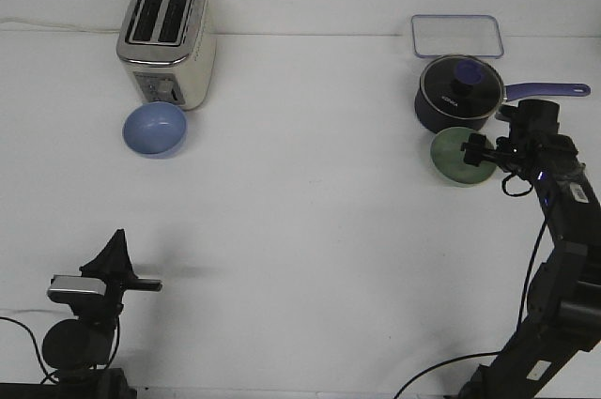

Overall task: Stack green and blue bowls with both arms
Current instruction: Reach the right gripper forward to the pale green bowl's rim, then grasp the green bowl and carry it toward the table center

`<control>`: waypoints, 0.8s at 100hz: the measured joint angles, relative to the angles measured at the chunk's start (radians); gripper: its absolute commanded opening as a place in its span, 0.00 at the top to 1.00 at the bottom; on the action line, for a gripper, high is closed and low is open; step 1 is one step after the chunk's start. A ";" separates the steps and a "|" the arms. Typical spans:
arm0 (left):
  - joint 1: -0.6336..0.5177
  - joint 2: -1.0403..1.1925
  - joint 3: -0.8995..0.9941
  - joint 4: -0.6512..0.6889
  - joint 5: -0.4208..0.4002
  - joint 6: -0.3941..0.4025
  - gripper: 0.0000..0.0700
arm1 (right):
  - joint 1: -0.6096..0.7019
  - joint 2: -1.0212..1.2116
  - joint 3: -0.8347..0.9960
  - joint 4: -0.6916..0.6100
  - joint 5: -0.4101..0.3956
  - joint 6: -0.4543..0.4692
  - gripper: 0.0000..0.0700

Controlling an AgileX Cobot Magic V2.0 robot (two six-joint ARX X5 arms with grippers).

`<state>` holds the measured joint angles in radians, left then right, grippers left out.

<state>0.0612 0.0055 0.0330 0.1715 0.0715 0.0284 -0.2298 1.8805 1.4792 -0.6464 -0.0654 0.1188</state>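
From my remote station, the right jaws (477, 150) were over the near-right rim of the green bowl (453, 157). I could not tell whether they stood apart, together, or clamped on the rim. The green bowl rested on the white surface (310, 230), directly ahead of those jaws and just in front of the dark saucepan (457, 94) with its glass lid. The saucepan's blue handle (549, 91) passed close behind the right wrist. A clear lidded container (456, 35) sat beyond the saucepan.

The left jaws (115, 253) were parked low at the near-left, pointing upward, and appeared closed to a point with nothing held. The blue bowl (155, 129) lay well ahead of them, far off, just beside the base of the chrome toaster (167, 40).

Hazards as I judged them:

1. A rim pinch on a shallow bowl is a weak hold. Partial engagement could let the green bowl tip or slide out on lifting.
2. The right wrist had little clearance. A lift with any rearward drift could strike the saucepan or catch its handle.
3. The blue bowl stood close to the toaster. A left approach from the far side could knock it.
4. Both arms must converge mid-surface; poorly sequenced moves risked collision.
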 measured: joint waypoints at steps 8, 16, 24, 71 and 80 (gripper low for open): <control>0.000 0.000 0.000 0.000 0.000 0.000 0.98 | -0.005 0.026 0.000 -0.001 -0.027 0.000 0.44; 0.000 0.000 0.000 0.000 0.000 0.000 0.98 | -0.006 0.037 0.000 -0.005 -0.040 -0.002 0.85; 0.000 0.000 0.000 0.000 0.000 0.000 0.98 | -0.006 0.037 0.000 -0.001 -0.047 -0.007 1.00; 0.000 0.000 0.000 0.000 0.000 0.000 0.98 | -0.007 -0.081 0.008 -0.087 -0.146 -0.010 1.00; 0.000 0.000 0.000 0.000 0.000 0.000 0.98 | -0.006 -0.182 0.008 -0.122 -0.195 -0.010 1.00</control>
<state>0.0612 0.0055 0.0330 0.1711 0.0715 0.0284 -0.2359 1.6989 1.4876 -0.7689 -0.2607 0.1085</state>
